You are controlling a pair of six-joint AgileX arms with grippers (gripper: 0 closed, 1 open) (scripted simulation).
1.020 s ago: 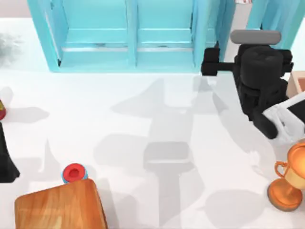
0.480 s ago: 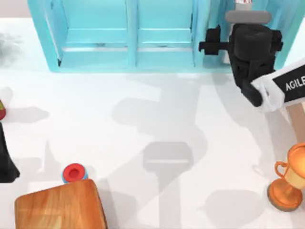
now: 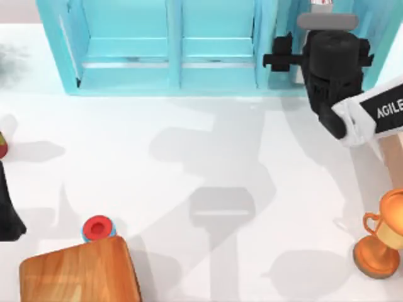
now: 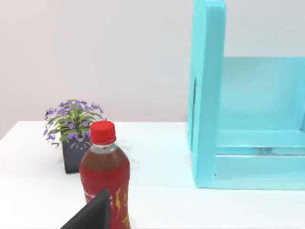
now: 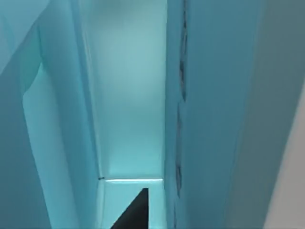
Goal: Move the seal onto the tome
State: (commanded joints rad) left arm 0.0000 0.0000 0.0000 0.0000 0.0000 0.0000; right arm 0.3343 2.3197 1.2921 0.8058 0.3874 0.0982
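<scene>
The white sleeve of my right arm (image 3: 371, 116) carries black letters that read "AGILE" before the edge of the top view cuts them. The label of the red soda bottle with a red cap (image 4: 104, 183) has pale marks, but I cannot read them.

My right gripper (image 3: 334, 69) hangs at the far right of the white tabletop (image 3: 208, 163), over the right end of the teal-blue shelf unit (image 3: 170, 47); whether its jaws are spread or pressed together I cannot tell. Compared with half a second ago it has almost not moved, while one second ago it was nearer and farther to the right. My left arm (image 3: 7, 207) is parked at the left edge.

I cannot make out the seal or the tome. The small flat red disc with a blue rim (image 3: 97, 228) lies just beside the far edge of the brown wooden board (image 3: 79, 274), as before. The orange-gold trophy cup (image 3: 381, 242) stands near right. A small pot with purple flowers (image 4: 72, 133) stands behind the bottle.
</scene>
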